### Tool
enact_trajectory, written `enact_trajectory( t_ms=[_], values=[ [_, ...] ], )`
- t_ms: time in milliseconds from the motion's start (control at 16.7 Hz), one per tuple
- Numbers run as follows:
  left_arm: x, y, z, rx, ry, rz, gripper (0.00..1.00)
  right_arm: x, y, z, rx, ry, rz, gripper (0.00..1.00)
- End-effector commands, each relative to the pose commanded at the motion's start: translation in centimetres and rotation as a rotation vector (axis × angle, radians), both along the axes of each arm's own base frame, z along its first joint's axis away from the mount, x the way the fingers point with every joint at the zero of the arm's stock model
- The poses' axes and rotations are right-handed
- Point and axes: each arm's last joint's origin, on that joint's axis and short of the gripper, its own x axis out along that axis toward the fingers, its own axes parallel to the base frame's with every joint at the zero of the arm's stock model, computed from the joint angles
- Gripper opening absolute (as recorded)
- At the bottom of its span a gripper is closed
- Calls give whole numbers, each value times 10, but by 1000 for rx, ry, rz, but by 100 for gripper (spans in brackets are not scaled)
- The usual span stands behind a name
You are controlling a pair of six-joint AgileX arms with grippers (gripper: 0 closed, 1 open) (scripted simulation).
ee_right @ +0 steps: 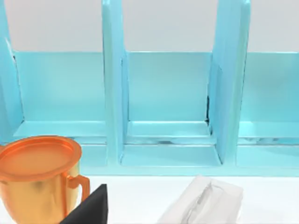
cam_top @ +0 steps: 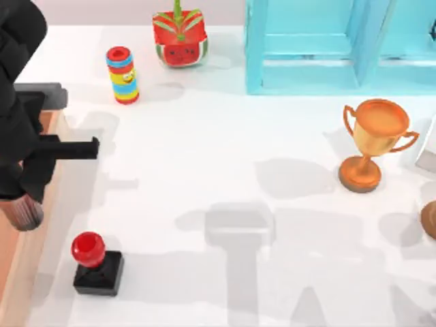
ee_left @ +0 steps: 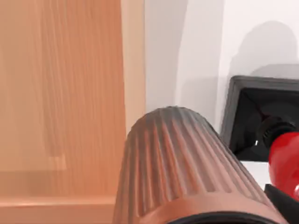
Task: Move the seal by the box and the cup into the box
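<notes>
1. Seal [cam_top: 97, 262] stands upright on the white table [cam_top: 225, 170] near its front-left corner, just beside the box [cam_top: 20, 259], not in it.
2. Cup [cam_top: 22, 212] hangs in the left gripper [cam_top: 27, 204] over the box's right wall; grip is closed round it.
3. Box runs along the table's left edge.
4. Right gripper: can't tell its state; the right wrist view faces the turquoise shelf [ee_right: 163, 107] w/ trophy [ee_right: 37, 177] nearby.
5. Back edge: ring-stack toy [cam_top: 122, 75], watermelon toy [cam_top: 180, 39].

Cup [ee_left: 187, 163] (ribbed) between box [ee_left: 60, 93] and seal [ee_left: 261, 121].
</notes>
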Motion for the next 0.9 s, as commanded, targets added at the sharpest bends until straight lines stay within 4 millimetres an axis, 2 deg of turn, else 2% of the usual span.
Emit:
enact_trajectory(
  t_ms=[180, 360, 540, 900],
  values=[
    [-13, 74, -3, -14, -7, 1, 0, 0, 0, 0, 0, 0, 0, 100],
    [-36, 120, -6, -29, -23, 0, 0, 0, 0, 0, 0, 0, 0, 100],
    [-52, 140, -8, -38, -42, -1, 0, 0, 0, 0, 0, 0, 0, 100],
    [-54, 143, -9, -38, -41, -5, 0, 0, 0, 0, 0, 0, 0, 100]
  ],
)
